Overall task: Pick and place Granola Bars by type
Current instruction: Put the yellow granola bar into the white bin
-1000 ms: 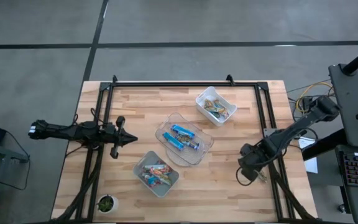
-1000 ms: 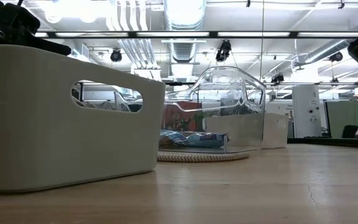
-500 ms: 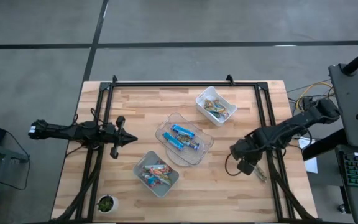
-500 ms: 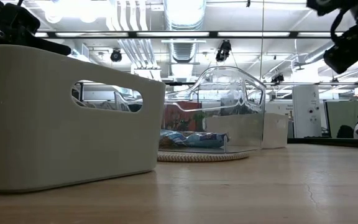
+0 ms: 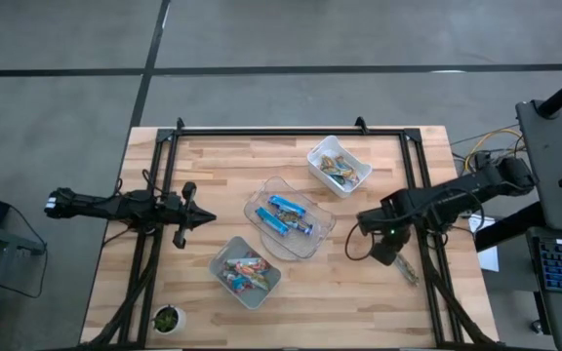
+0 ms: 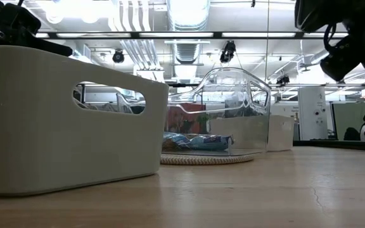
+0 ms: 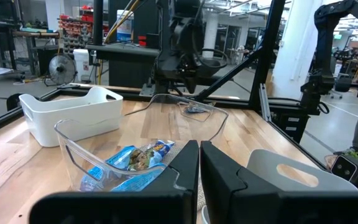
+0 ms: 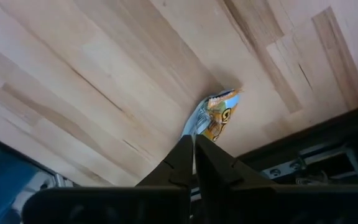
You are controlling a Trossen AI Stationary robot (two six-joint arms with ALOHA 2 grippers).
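Right hand (image 8: pixel 193 144) nearer; bar (image 8: pixel 213 116) half-hidden

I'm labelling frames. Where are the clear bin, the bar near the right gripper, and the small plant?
clear bin (image 5: pixel 322 234): high view, its bare right rim.
bar (image 8: pixel 215 117): right wrist view, wrapper middle.
right gripper (image 8: pixel 193 147): right wrist view, between fingertips.
small plant (image 5: pixel 167 318): high view, its leaves.

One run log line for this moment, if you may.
right gripper: shut, empty, above table | left gripper: shut, idle | bins: sorted bars
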